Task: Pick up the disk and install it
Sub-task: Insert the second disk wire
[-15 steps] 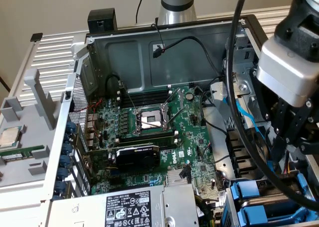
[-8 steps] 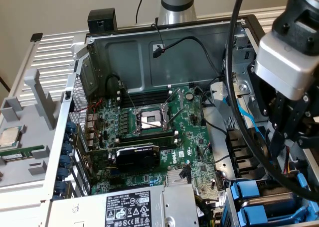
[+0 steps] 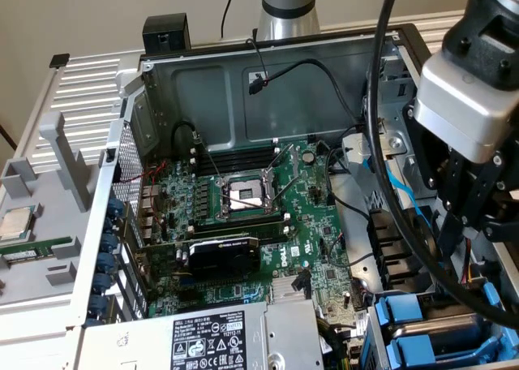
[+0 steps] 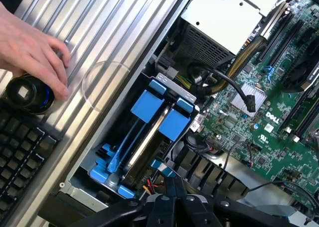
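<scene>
1. We see the gripper (image 4: 172,207) with its fingers closed together and nothing between them, poised above the drive bay of the open computer case (image 3: 268,86).
2. We locate the disk (image 4: 149,137) seated on edge in the drive cage (image 4: 79,167), between blue carrier tabs (image 4: 147,106), at the case corner nearest the exterior view's right.
3. We note the motherboard (image 3: 268,224) lying flat in the case, with the CPU socket (image 3: 243,193) open at its middle and a black graphics card (image 3: 223,256) below it.
4. We observe the power supply (image 3: 211,337) beside the drive cage.
5. We record a person's hand (image 4: 32,50) resting on a black knob (image 4: 25,92) next to a keyboard (image 4: 20,142), on the ribbed metal tabletop (image 4: 99,33).
</scene>
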Tool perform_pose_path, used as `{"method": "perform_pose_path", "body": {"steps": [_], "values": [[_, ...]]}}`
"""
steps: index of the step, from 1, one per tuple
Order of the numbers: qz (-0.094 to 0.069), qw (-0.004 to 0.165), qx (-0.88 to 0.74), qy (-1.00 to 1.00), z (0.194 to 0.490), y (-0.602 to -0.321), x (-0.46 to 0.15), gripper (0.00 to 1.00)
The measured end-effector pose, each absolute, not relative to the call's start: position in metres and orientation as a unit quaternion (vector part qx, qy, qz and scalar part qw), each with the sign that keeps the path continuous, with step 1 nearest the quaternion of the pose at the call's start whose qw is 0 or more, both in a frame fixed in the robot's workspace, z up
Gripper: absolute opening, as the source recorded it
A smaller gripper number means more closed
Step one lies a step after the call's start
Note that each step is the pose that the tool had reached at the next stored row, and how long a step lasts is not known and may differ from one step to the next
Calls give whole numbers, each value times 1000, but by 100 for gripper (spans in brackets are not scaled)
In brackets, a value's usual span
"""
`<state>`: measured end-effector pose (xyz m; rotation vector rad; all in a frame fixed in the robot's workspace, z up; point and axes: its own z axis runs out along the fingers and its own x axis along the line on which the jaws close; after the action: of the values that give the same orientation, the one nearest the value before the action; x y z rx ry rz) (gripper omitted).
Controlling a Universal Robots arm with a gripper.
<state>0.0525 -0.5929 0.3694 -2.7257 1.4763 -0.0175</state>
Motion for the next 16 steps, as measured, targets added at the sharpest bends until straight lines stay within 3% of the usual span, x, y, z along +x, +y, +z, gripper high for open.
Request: {"method": "perform_pose_path", "body": {"steps": [16], "values": [[-4,21,-918,397,369,-593,52,11]]}}
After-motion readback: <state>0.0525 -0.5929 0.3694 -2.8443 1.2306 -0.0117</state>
